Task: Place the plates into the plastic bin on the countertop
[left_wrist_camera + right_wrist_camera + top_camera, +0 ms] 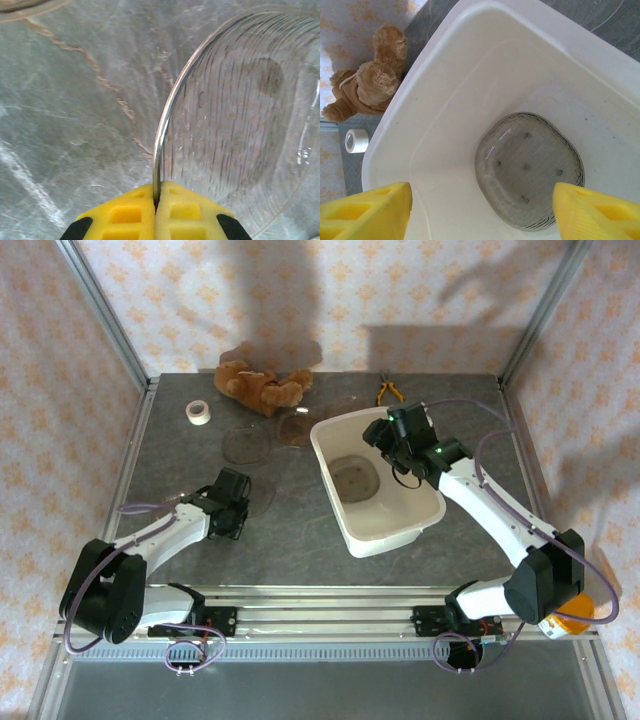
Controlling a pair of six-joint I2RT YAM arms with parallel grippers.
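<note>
**A:** Where are the plates found?

**B:** One plate (pixel 529 170) is seen lying flat on the floor of the bin (pixel 332 490), toward its far end. A second plate (pixel 240 125) is found left of the bin and apart from it. Its thin rim is pinched between the yellow pads (pixel 125 215) of the left gripper (pixel 156 200).

**A:** So that claw is closed on it?

**B:** Yes, it is clamped tight on the rim. Whether the second plate is lifted off the countertop (pixel 300 540) cannot be told.

**A:** And the other claw?

**B:** The right gripper (pixel 480 212) is held above the bin, over its far end. Its jaws are spread wide and nothing is held between them. The plate in the bin is seen below them.

**A:** Are more plates seen?

**B:** Three more are laid flat on the countertop. A third plate (pixel 300 427) is set just beside the bin's far-left corner, a fourth plate (pixel 246 444) lies further left of it, and a fifth lies behind the bin's far side.

**A:** What else is placed around the bin?

**B:** A bear (pixel 260 385) is laid beyond the third and fourth plates, far-left of the bin. A tape roll (pixel 199 412) is found further left still. Pliers (pixel 389 391) are seen just beyond the bin's far side.
</note>
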